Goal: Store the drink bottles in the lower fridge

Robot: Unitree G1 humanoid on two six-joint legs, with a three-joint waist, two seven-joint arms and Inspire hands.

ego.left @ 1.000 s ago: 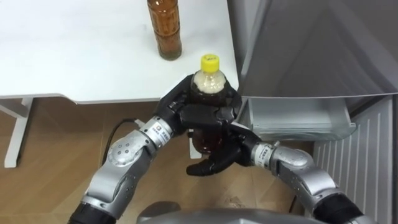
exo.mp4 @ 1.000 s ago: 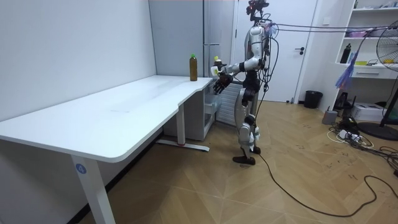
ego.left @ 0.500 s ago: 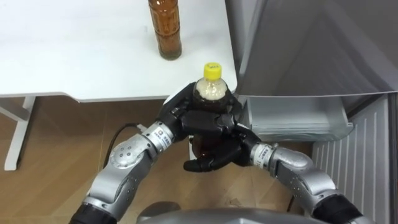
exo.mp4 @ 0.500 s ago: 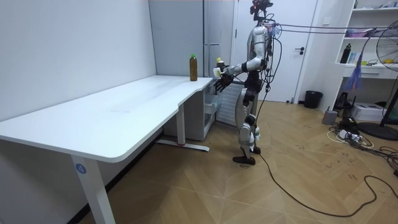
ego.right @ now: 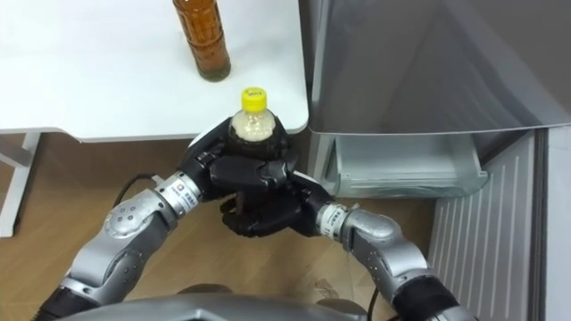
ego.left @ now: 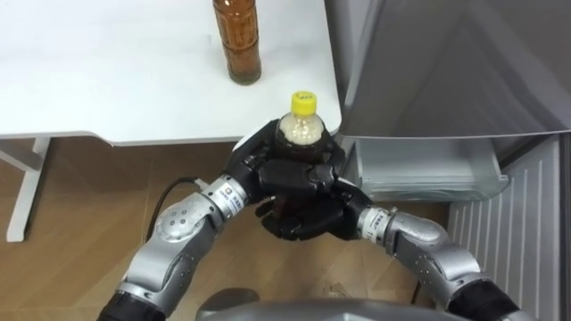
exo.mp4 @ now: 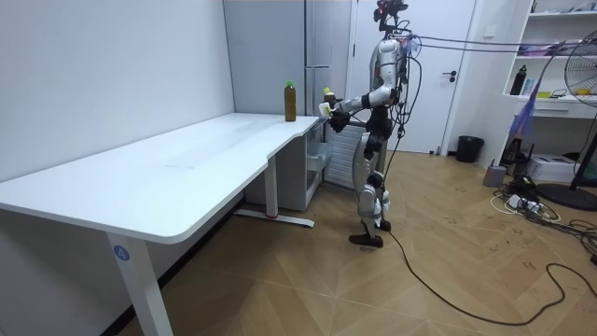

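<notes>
A yellow-capped drink bottle (ego.left: 302, 125) with dark liquid stands upright in front of me, off the table's corner. My left hand (ego.left: 266, 166) is shut on its upper body, just under the neck. From below, my right hand (ego.left: 312, 219) curls its fingers round the lower part and hides the base. A second drink, an amber bottle (ego.left: 236, 40), stands on the white table (ego.left: 107, 80) near its right edge. The room view has me standing at the table's far end beside the grey fridge (exo.mp4: 317, 56), with the held bottle (exo.mp4: 326, 96) at chest height.
The grey fridge door (ego.left: 446, 62) rises at the right. Below it a grey lower compartment (ego.left: 419, 169) juts out open, with a ribbed panel (ego.left: 517, 232) beside it. Wooden floor lies under my arms, and the table's leg (ego.left: 22, 192) stands at the left.
My right hand's fingers, spread open under the bottle a second ago, have curled up round its lower part. The bottle and my left hand have hardly moved.
</notes>
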